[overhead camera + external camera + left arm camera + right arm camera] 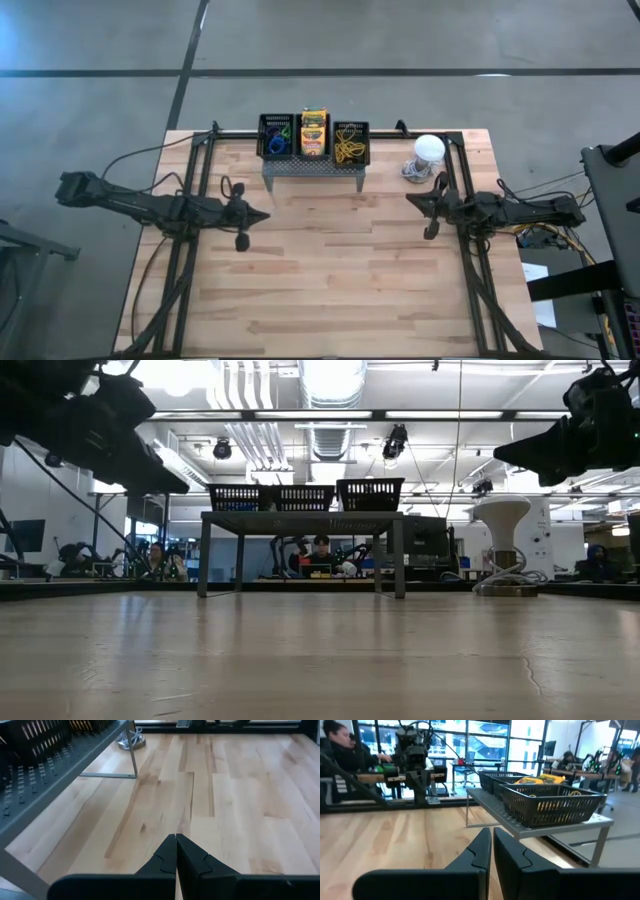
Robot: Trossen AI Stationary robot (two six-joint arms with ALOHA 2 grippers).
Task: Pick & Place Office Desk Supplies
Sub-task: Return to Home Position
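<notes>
Since the 3 small black mesh bins (351, 124) sit in a row on the grey metal stand with holes (314, 168), at the far edge of the pale wooden table (330, 270), a bump could spill their yellow-and-green crayon boxes (314, 133) and coloured stretchy loops (348, 150). The left gripper (262, 215) and right gripper (410, 199) hang low nearby, fingers pressed together. A wide swing could hit the stand.

Both arms (150, 207) matte black, jointed; fingers (162, 860) dark w/ notched edges.

Three black mesh bins (370, 494), one grey perforated stand (312, 168), one white round-topped object (428, 150), one left gripper (262, 216), one right gripper (412, 200); crayon boxes (314, 132) and loops (348, 150) uncountable.
</notes>
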